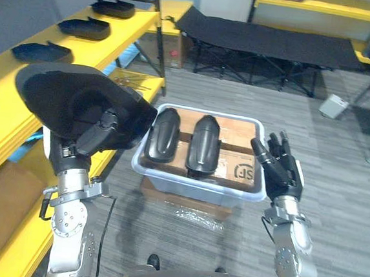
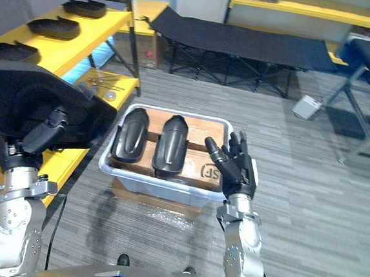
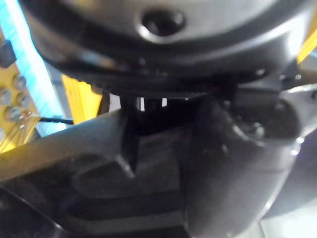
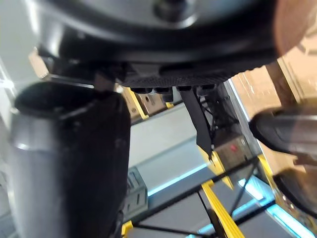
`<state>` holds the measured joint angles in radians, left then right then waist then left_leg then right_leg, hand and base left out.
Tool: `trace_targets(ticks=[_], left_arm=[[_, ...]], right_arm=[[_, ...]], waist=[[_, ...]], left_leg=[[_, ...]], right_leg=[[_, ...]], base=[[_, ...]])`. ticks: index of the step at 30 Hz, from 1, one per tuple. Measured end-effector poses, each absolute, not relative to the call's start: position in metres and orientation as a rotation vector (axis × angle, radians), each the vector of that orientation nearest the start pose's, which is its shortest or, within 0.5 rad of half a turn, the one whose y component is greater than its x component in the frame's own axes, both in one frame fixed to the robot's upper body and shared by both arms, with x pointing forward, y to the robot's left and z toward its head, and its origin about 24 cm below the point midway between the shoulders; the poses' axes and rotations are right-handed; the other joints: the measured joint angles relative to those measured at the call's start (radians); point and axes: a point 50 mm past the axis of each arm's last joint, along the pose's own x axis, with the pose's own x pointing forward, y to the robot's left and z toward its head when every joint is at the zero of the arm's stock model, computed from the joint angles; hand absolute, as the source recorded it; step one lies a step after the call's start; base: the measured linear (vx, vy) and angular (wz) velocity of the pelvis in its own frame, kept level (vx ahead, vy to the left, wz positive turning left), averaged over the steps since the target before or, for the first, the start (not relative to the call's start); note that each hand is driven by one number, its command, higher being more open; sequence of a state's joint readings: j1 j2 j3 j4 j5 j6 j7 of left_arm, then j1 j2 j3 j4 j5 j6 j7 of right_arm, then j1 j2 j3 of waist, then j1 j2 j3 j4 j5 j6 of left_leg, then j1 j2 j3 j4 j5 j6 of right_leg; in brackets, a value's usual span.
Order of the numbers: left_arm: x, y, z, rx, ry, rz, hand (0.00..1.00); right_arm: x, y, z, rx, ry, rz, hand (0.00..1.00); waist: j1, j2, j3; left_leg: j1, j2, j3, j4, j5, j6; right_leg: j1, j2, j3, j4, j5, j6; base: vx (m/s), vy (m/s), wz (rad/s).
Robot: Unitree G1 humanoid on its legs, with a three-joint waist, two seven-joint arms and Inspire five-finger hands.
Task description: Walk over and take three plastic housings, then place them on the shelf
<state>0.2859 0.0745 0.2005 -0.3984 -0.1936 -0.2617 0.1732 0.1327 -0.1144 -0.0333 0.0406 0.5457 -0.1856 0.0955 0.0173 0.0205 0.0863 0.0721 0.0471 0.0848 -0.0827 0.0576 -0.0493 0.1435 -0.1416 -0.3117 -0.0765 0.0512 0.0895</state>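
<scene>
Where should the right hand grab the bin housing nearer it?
Probably across the narrow width of the right housing, mid-length, with the right hand coming from above: it lies domed side up, long axis pointing away from the robot, with a gap to the left housing and bare cardboard on its other side.

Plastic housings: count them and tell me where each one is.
6 housings. Three lie along the yellow shelf, one is in the left hand, two lie side by side in the white bin; others may be hidden.
</scene>
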Motion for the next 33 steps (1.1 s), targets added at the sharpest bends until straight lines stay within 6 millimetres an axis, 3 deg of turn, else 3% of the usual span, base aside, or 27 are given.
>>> trace_targets(ticks=[7, 13, 15, 17, 18, 19, 20, 22, 23, 25, 26, 27, 29, 31, 33], left_arm=[[0.154, 0.249, 0.097, 0.043, -0.353, 0.455, 0.00], [0.136, 0.262, 0.091, 0.050, -0.310, 0.480, 0.00], [0.136, 0.260, 0.093, 0.049, -0.329, 0.452, 0.00], [0.145, 0.255, 0.097, 0.034, -0.360, 0.387, 0.00], [0.147, 0.253, 0.098, 0.022, -0.371, 0.363, 0.00], [0.153, 0.250, 0.102, 0.026, -0.392, 0.316, 0.00], [0.155, 0.250, 0.105, 0.041, -0.403, 0.293, 0.00], [0.155, 0.251, 0.103, 0.043, -0.393, 0.294, 0.00], [0.155, 0.251, 0.100, 0.036, -0.380, 0.296, 0.00], [0.154, 0.248, 0.097, 0.027, -0.364, 0.288, 0.00], [0.154, 0.245, 0.094, 0.015, -0.355, 0.283, 0.00], [0.157, 0.239, 0.093, -0.007, -0.352, 0.271, 0.00], [0.162, 0.228, 0.091, -0.030, -0.351, 0.222, 0.00], [0.168, 0.219, 0.086, -0.047, -0.338, 0.155, 0.00], [0.174, 0.214, 0.082, -0.058, -0.327, 0.121, 0.00]], right_arm=[[0.256, -0.158, 0.029, 0.353, -0.039, 0.033, 1.00], [0.274, -0.153, 0.037, 0.345, -0.056, 0.031, 1.00], [0.274, -0.153, 0.038, 0.333, -0.059, 0.030, 1.00], [0.270, -0.160, 0.037, 0.294, -0.059, 0.004, 1.00], [0.267, -0.164, 0.037, 0.292, -0.061, -0.008, 1.00], [0.260, -0.172, 0.036, 0.295, -0.067, -0.041, 1.00], [0.256, -0.180, 0.037, 0.294, -0.075, -0.067, 1.00], [0.254, -0.189, 0.039, 0.279, -0.080, -0.097, 1.00], [0.253, -0.196, 0.040, 0.256, -0.083, -0.119, 1.00], [0.250, -0.204, 0.041, 0.242, -0.087, -0.129, 1.00], [0.247, -0.204, 0.041, 0.242, -0.090, -0.130, 1.00], [0.243, -0.205, 0.041, 0.243, -0.089, -0.131, 1.00], [0.238, -0.208, 0.042, 0.239, -0.096, -0.143, 1.00], [0.234, -0.215, 0.044, 0.235, -0.107, -0.169, 1.00], [0.229, -0.223, 0.047, 0.227, -0.132, -0.197, 1.00]], waist=[[0.098, -0.003, -0.007], [0.166, -0.008, -0.007], [0.161, -0.011, -0.008], [0.114, -0.012, -0.008], [0.106, -0.014, -0.009], [0.084, -0.022, -0.006], [0.080, -0.047, -0.005], [0.087, -0.058, -0.005], [0.088, -0.057, -0.004], [0.091, -0.038, 0.007], [0.088, -0.028, 0.014], [0.075, -0.016, 0.031], [0.039, 0.004, 0.050], [0.017, 0.015, 0.057], [0.006, 0.015, 0.064]], left_leg=[[-0.038, -0.021, -0.106, 0.000, 0.023, 0.004], [-0.056, -0.053, -0.153, 0.013, 0.024, 0.018], [-0.075, -0.054, -0.185, 0.029, 0.013, 0.028], [-0.109, -0.057, -0.282, 0.046, 0.018, 0.035], [-0.119, -0.059, -0.310, 0.048, 0.023, 0.035], [-0.133, -0.072, -0.371, 0.042, 0.037, 0.031], [-0.135, -0.091, -0.401, 0.035, 0.051, 0.024], [-0.138, -0.104, -0.424, 0.031, 0.069, 0.021], [-0.142, -0.108, -0.440, 0.031, 0.085, 0.004], [-0.155, -0.105, -0.455, 0.036, 0.094, -0.006], [-0.171, -0.104, -0.448, 0.046, 0.085, 0.003], [-0.183, -0.076, -0.349, 0.069, 0.063, 0.031], [-0.215, -0.013, -0.160, 0.128, 0.056, 0.044], [-0.237, 0.042, 0.019, 0.152, 0.015, 0.109], [-0.244, 0.062, 0.125, 0.152, -0.017, 0.118]], right_leg=[[0.019, -0.010, -0.109, 0.001, -0.017, 0.006], [0.011, -0.045, -0.151, 0.055, -0.042, 0.016], [-0.008, -0.052, -0.117, 0.119, -0.064, -0.002], [-0.031, -0.042, 0.015, 0.199, -0.082, -0.026], [-0.037, -0.035, 0.056, 0.217, -0.099, -0.039], [-0.037, -0.016, 0.128, 0.236, -0.144, -0.045], [-0.031, -0.019, 0.145, 0.238, -0.184, -0.049], [-0.016, -0.026, 0.146, 0.240, -0.213, -0.025], [-0.012, -0.025, 0.130, 0.249, -0.225, -0.007], [-0.011, -0.015, 0.112, 0.256, -0.245, -0.005], [-0.006, -0.012, 0.098, 0.259, -0.257, 0.007], [0.018, -0.005, 0.061, 0.264, -0.261, 0.000], [0.057, 0.013, -0.022, 0.264, -0.265, -0.006], [0.080, 0.019, -0.104, 0.254, -0.267, -0.008], [0.095, 0.006, -0.144, 0.226, -0.269, -0.014]], base=[[-0.02, -0.017, 0.47], [0.00, 0.032, 0.28], [0.00, 0.068, 0.41], [0.01, 0.078, 1.15], [0.03, 0.078, 1.54], [0.03, -0.043, 1.41], [0.03, -0.089, 1.26], [0.00, -0.110, 0.61], [-0.06, -0.116, 0.50], [-0.11, -0.108, 0.40], [-0.14, -0.098, 0.56], [-0.14, -0.096, 0.75], [-0.15, -0.122, 1.20], [-0.10, -0.094, 1.24], [-0.08, -0.017, 0.88]])
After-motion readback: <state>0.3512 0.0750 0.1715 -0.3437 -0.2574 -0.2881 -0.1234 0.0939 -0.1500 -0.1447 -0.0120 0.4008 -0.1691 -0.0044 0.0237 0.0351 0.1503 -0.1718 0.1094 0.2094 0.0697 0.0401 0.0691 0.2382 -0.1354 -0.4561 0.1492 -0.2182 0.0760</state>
